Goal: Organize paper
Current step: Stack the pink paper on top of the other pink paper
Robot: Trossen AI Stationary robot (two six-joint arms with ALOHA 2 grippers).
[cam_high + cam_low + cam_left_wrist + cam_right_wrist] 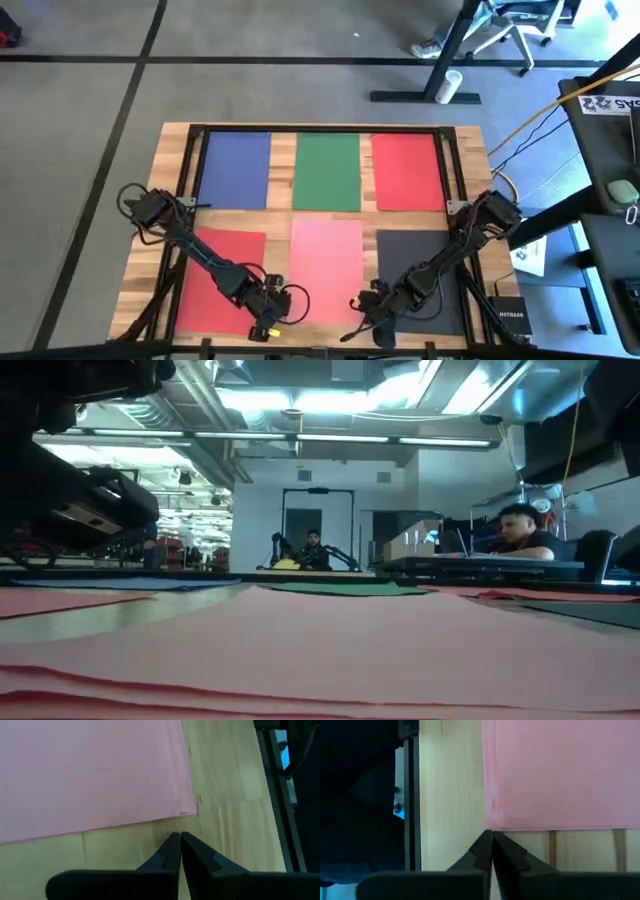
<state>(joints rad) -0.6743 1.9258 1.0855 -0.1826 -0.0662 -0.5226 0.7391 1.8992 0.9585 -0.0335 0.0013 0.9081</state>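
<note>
Six lots of paper lie flat on the wooden table in two rows: blue (236,170), green (327,170) and red (407,170) at the far side, red (215,270), salmon pink (326,258) and dark grey (425,265) at the near side. The pink one (330,630) shows several layered edges. My left gripper (283,303) (179,837) is shut, low over bare wood, a little short of the pink stack's near left corner (194,811). My right gripper (358,303) (491,834) is shut, its tips right at the near right corner (491,826). My right gripper comes in level from the table's right with shut fingers, tips at the pink stack's near right corner (492,827). Whether they touch the paper, I cannot tell. The stack lies flat on the table.
A black frame rail (272,775) (409,795) runs along the table's near edge, close to both grippers. Strips of bare wood (282,170) separate the sheets. Beyond the table are desks, chairs and seated people (520,530).
</note>
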